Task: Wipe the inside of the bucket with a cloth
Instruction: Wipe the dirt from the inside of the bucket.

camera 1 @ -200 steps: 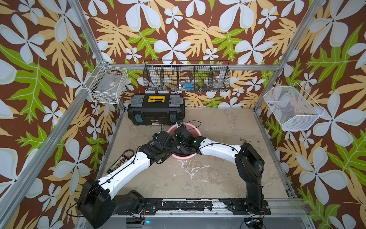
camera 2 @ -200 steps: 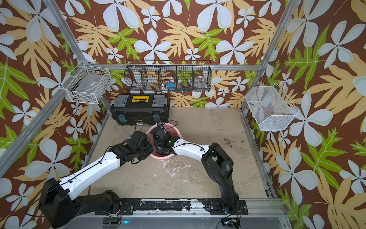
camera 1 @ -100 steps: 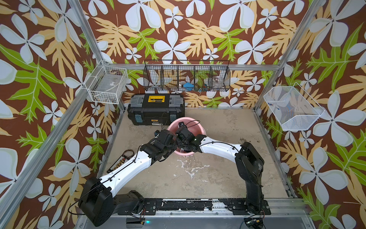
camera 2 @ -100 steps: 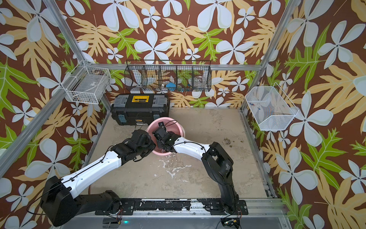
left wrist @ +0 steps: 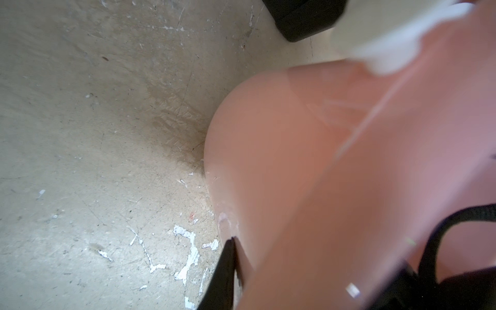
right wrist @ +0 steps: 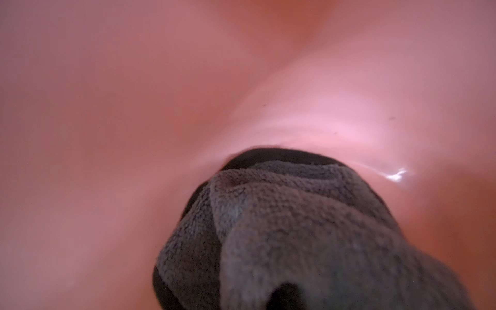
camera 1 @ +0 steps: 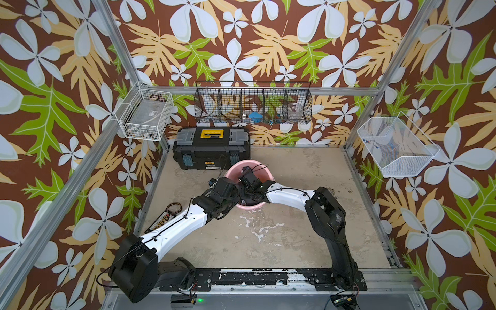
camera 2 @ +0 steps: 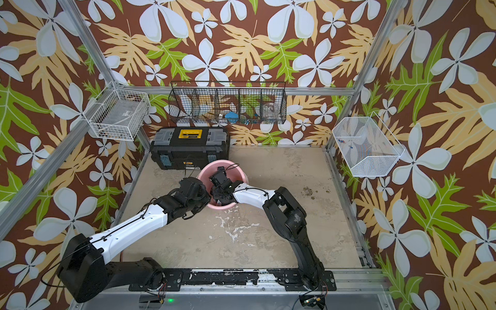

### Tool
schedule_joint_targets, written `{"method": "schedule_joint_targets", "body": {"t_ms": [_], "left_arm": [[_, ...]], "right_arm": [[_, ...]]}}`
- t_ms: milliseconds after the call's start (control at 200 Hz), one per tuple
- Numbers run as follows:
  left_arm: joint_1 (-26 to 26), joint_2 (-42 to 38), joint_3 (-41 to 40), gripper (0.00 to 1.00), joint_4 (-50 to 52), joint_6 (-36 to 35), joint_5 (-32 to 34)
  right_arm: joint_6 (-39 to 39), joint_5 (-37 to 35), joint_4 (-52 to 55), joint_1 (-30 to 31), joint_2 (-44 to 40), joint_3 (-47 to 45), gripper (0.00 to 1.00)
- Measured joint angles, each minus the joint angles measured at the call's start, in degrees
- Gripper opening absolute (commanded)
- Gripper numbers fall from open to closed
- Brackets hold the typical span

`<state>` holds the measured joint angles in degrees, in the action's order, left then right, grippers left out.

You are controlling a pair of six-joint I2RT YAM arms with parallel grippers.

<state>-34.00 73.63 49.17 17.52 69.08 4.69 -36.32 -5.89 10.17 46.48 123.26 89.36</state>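
Now both arms reach forward and inward, wrists meeting at the bucket, which stands just before the toolbox. The left gripper pinches its near wall, one finger outside. The right gripper dips inside, jaws clamped on the bunched cloth, which touches the inner wall. The toolbox's yellow label is too small to read.
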Motion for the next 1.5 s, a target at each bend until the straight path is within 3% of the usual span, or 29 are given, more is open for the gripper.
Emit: {"method": "schedule_joint_targets", "body": {"t_ms": [150,345,626,806,1131,1496], "left_arm": [[0.07,0.42,-1.09,0.0,-2.49,-0.31,0.07],[-0.55,0.48,-1.66,0.0,-4.22,-2.47,-2.73],[-0.42,-1.03,-1.42,0.0,-3.15,-4.79,-5.73],[0.63,-0.74,-0.72,0.0,-2.1,-5.35,-8.0],[1.99,0.42,0.39,0.0,0.74,-4.85,-11.13],[3.02,-0.68,1.44,0.0,4.72,-1.2,-7.43]], "right_arm": [[-3.85,3.76,-6.29,-0.15,0.76,-1.29,0.0],[-7.54,4.48,-18.01,-0.46,-3.89,-11.56,0.0],[-8.41,5.53,-23.41,-0.46,-6.47,-15.52,0.0],[-7.52,5.66,-21.62,-0.26,-6.6,-14.47,0.0],[-0.7,-1.49,-15.56,1.16,-8.72,-13.2,0.0],[-0.37,3.17,-17.88,2.36,-8.2,-11.19,0.0]]}}
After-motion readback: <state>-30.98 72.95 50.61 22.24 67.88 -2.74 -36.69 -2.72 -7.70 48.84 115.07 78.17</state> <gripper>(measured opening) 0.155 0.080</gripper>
